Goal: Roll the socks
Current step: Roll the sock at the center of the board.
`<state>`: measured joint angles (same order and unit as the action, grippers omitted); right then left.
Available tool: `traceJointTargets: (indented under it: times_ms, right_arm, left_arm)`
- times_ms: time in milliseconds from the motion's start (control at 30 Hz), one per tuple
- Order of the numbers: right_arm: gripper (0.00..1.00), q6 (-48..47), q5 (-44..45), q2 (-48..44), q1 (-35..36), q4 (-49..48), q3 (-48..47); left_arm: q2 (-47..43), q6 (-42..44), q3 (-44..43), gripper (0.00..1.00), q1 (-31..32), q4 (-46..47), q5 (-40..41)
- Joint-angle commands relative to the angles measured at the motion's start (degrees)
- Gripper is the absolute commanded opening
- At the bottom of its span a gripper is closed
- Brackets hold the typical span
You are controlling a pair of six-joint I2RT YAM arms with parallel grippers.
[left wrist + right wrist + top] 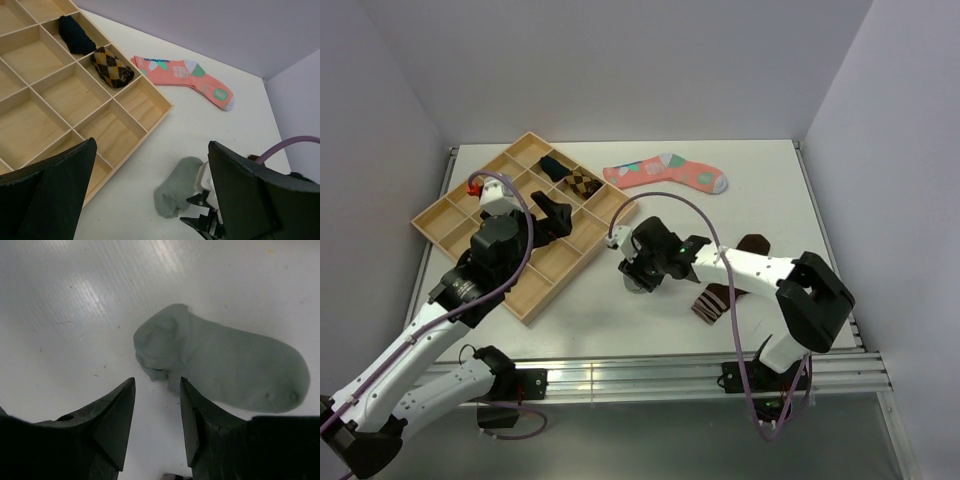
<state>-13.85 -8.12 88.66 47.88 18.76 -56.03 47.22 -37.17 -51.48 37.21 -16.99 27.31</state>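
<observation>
The short grey sock lies flat on the white table, one end bunched into a small fold. It also shows in the left wrist view. My right gripper is open and empty, its tips just short of that folded end; from above it covers most of the sock. The dark brown sock with the striped cuff lies under my right arm. My left gripper is open and empty, hovering over the tray's near-right part.
A wooden compartment tray sits at the left, holding a dark rolled sock and an argyle rolled sock. A pink patterned sock lies flat at the back. White walls enclose the table.
</observation>
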Motion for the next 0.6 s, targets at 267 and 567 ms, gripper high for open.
traceJointTargets:
  times_ms: [267,567]
  right_arm:
    - [0.40,0.3,5.2,5.5,5.7,-0.2,-3.0]
    - [0.41,-0.4,7.4,7.6,6.8,-1.2,-4.3]
  left_arm:
    - [-1.5,-0.5,-0.8,1.00,0.1,0.1,0.5]
    - [-0.7,-0.6,0.1,1.00,0.1,1.1,-0.2]
